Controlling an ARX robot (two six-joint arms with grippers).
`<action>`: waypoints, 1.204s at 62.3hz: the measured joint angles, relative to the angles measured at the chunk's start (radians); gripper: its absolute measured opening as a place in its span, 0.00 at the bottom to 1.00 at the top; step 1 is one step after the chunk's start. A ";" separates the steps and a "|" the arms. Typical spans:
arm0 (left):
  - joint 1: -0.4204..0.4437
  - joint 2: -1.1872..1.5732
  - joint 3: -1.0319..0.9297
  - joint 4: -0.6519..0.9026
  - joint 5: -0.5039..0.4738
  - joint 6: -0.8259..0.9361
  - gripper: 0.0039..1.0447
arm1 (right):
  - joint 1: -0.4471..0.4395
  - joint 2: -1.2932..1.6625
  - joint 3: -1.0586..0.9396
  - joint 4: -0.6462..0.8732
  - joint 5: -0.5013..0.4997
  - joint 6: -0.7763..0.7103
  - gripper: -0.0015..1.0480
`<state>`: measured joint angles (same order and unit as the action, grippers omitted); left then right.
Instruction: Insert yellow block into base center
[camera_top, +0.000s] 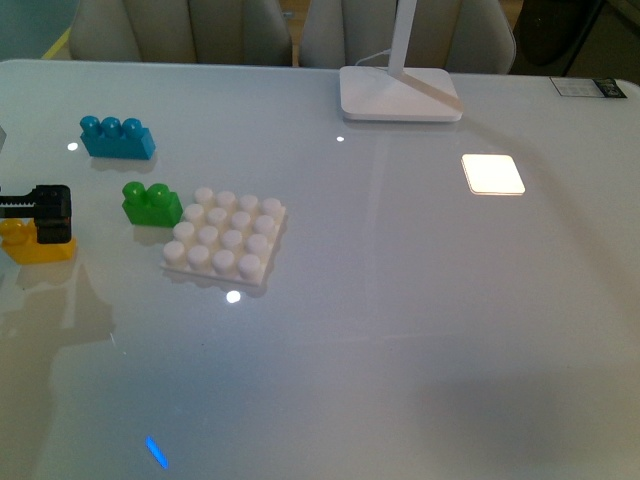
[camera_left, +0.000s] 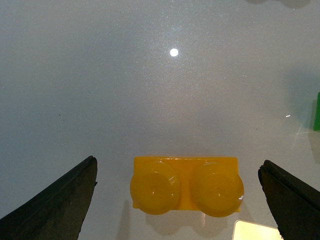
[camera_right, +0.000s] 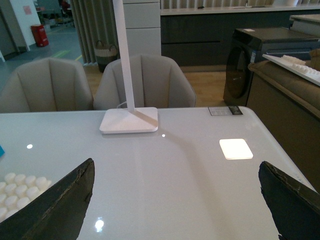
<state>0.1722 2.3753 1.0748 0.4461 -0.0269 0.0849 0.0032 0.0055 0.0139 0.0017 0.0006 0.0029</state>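
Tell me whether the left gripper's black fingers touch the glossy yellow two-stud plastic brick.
Apart. The left wrist view shows bare table between the yellow brick and each finger.

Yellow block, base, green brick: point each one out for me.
yellow block (camera_left: 186, 184), left wrist view, top face between its two studs.
base (camera_top: 226, 237), front view, a stud near its centre.
green brick (camera_top: 152, 210), front view, body just below its studs.
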 joint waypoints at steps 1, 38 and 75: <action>0.000 0.000 0.000 -0.001 0.000 0.000 0.93 | 0.000 0.000 0.000 0.000 0.000 0.000 0.92; -0.002 0.041 0.030 -0.040 -0.015 -0.006 0.93 | 0.000 0.000 0.000 0.000 0.000 0.000 0.92; -0.015 0.069 0.049 -0.047 -0.031 -0.023 0.72 | 0.000 0.000 0.000 0.000 0.000 0.000 0.92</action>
<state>0.1570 2.4439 1.1240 0.3996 -0.0574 0.0620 0.0032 0.0055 0.0139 0.0017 0.0002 0.0029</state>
